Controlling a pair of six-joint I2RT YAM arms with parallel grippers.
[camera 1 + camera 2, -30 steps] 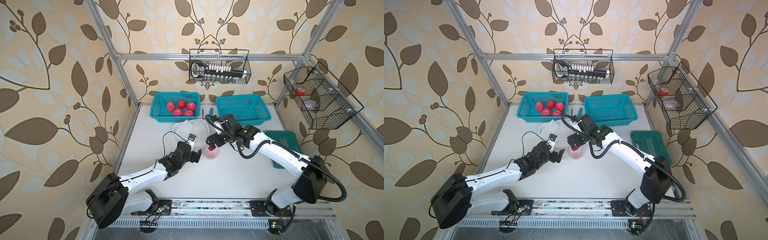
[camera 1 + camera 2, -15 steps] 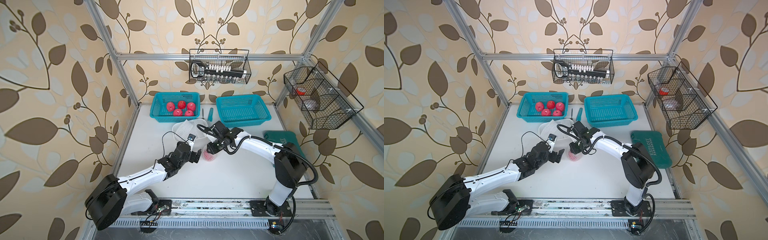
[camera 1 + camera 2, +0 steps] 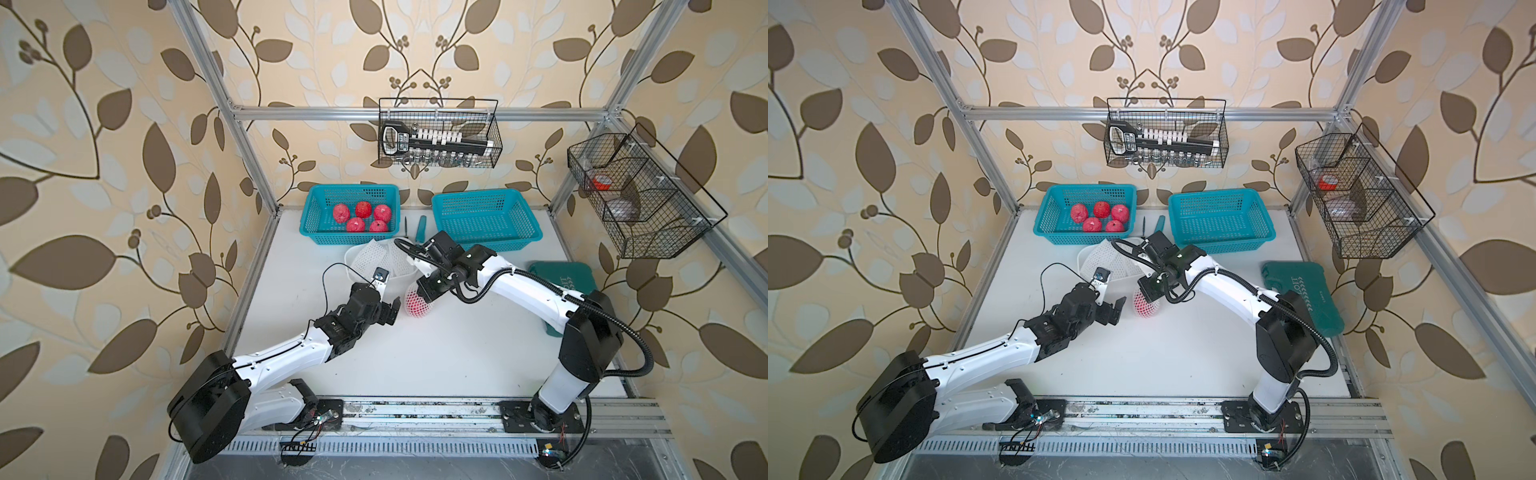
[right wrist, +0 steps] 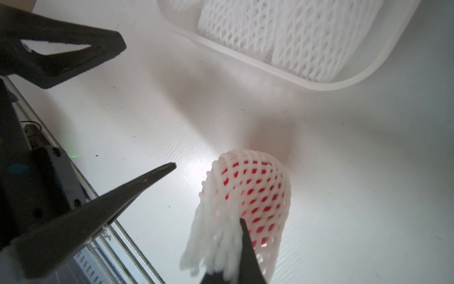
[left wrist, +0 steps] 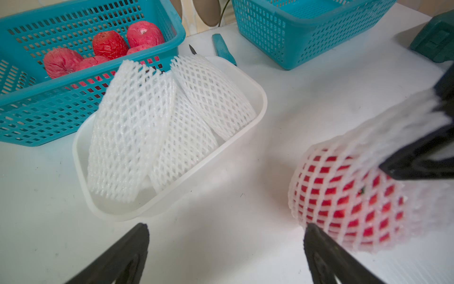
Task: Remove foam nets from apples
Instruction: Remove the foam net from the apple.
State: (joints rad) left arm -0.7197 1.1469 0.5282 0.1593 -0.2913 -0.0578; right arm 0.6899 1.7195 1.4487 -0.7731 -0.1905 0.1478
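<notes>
- A teal basket (image 3: 332, 239) sits at the far left of the white table (image 3: 457, 353). Five bare red apples (image 3: 363, 210) lie inside it, with no nets on them.
- Just in front of this basket is a white tub (image 5: 262, 98). Loose foam nets (image 5: 137, 123) lie flat in it, one over the other.
- The left claw (image 5: 226, 227) is near the tub, low over the table. Its jaws are spread wide and hold nothing. One tip is just beside the wrapped apple, but I cannot tell if it touches.
- The wrapped apple (image 5: 344, 196) is on the table in the middle, between the two claws. A white net (image 4: 258, 186) is around it, and red skin shows through the holes.
- The right claw (image 3: 426, 293) comes down from above the apple. It is clenched on the loose, bunched end of this net. The net is pulled up to a point there.
- A small teal tool (image 3: 422, 228) lies on the table between the two baskets.
- A second teal basket (image 3: 486, 241) sits at the far right, with nothing in it.
- A dark green case (image 3: 573, 278) lies by the right edge of the table.
</notes>
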